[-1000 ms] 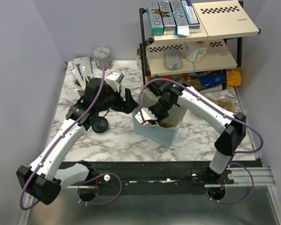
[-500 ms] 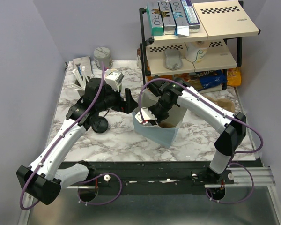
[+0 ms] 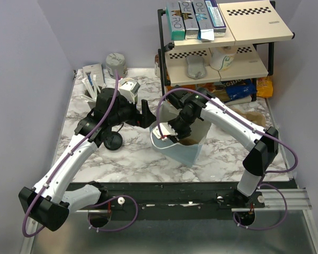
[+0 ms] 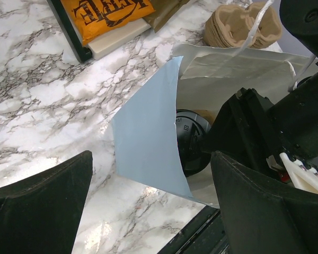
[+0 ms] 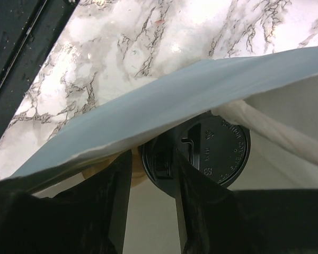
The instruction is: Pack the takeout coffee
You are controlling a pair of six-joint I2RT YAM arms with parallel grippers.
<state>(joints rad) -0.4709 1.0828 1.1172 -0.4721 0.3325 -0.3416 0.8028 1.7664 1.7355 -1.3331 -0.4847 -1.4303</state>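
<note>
The right gripper (image 5: 151, 159) is down in the mouth of the blue paper bag (image 3: 183, 151). Its jaws are apart with a clear gap between them, and I see nothing pinched there. Just below the fingertips sits the takeout coffee (image 5: 212, 148), black lid up, at the bottom of the bag near the middle of the table.

What worries me is the near wall of the bag, which stands up beside the gripper. A white handle (image 5: 265, 127) also droops across the opening beside the lid. If the arm lifts straight out, I reckon a finger could catch that wall or strap, haul the bag up and tip the cup.

To the left, the left gripper (image 4: 148, 211) stands wide apart, high above the bag's left edge, but it doesn't grip it. So nothing anchors the bag, and a snag could drag it towards the near edge.
</note>
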